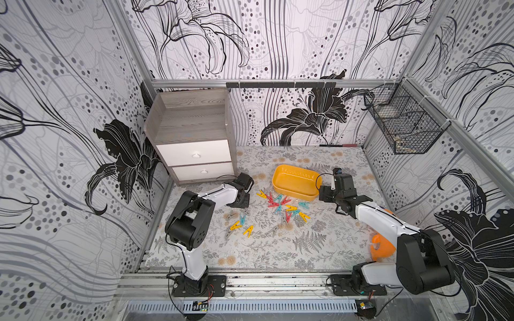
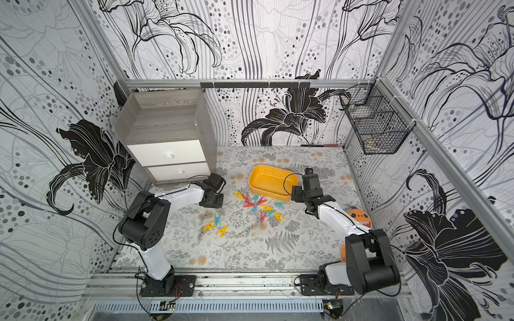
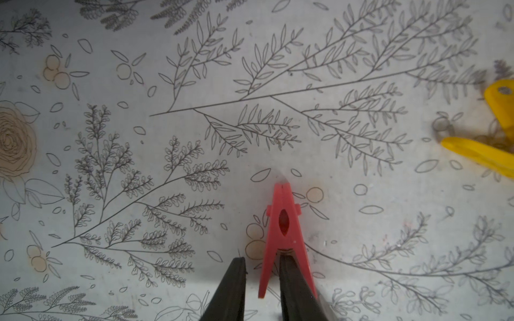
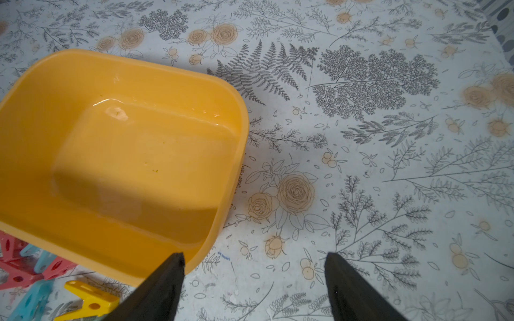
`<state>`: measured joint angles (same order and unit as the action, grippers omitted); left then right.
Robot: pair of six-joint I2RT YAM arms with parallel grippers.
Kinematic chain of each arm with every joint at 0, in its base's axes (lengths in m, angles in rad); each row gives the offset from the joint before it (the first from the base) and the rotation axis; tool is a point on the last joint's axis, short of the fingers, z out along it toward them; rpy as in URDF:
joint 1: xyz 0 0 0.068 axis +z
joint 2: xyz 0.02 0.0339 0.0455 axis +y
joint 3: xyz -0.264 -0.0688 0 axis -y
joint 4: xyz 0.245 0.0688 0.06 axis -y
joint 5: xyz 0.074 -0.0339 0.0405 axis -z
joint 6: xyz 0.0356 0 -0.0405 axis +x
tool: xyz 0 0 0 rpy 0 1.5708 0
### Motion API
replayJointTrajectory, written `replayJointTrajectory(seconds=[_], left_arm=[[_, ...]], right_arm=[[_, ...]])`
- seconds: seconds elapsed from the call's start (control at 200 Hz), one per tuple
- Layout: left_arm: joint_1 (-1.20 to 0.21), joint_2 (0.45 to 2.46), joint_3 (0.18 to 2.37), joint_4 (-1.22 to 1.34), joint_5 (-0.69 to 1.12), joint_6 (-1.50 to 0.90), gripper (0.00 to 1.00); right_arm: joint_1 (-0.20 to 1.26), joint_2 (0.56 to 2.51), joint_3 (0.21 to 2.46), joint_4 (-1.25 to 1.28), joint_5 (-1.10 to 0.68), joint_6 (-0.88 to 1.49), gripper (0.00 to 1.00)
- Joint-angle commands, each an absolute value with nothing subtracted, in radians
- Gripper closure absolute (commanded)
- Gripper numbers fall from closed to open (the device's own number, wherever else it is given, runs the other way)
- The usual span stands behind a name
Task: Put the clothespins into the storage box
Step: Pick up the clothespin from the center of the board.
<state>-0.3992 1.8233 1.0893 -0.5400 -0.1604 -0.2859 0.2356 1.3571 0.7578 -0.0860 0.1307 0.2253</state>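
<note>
clothespins point(image 1: 281, 207): loose on table point(image 1: 278, 251) | storage box point(image 1: 281, 178): just beyond | left pincer point(image 1: 242, 205): low, grip unclear

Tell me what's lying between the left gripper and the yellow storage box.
One yellow clothespin lies between the left gripper and the storage box, at the edge of the scattered pile; both top views show it.

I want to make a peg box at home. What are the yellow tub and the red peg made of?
The storage box looks like smooth, glossy moulded plastic: bright glints sit on its floor and its corners are rounded. The red clothespin looks like hard plastic with a duller finish: it is one even colour all over, with crisp moulded edges.
</note>
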Motion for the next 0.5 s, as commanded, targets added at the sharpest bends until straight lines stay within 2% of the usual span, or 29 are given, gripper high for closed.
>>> replayJointTrajectory(seconds=[0.0, 0.055, 0.195, 0.406, 0.496], left_arm=[[-0.400, 1.842, 1.104, -0.516, -0.148, -0.276, 0.75], [-0.400, 1.841, 1.104, -0.510, -0.141, -0.275, 0.76], [-0.402, 1.845, 1.106, -0.506, -0.132, -0.273, 0.90], [-0.410, 1.807, 1.118, -0.507, -0.121, -0.273, 0.92], [-0.454, 1.771, 1.154, -0.540, -0.152, -0.286, 0.92]], right_arm=[[0.242, 1.365, 0.770, -0.092, 0.126, 0.248, 0.17], [0.243, 1.364, 0.770, -0.094, 0.124, 0.248, 0.17], [0.243, 1.353, 0.772, -0.108, 0.123, 0.249, 0.17], [0.242, 1.323, 0.781, -0.142, 0.120, 0.245, 0.17], [0.242, 1.309, 0.783, -0.156, 0.129, 0.242, 0.17]])
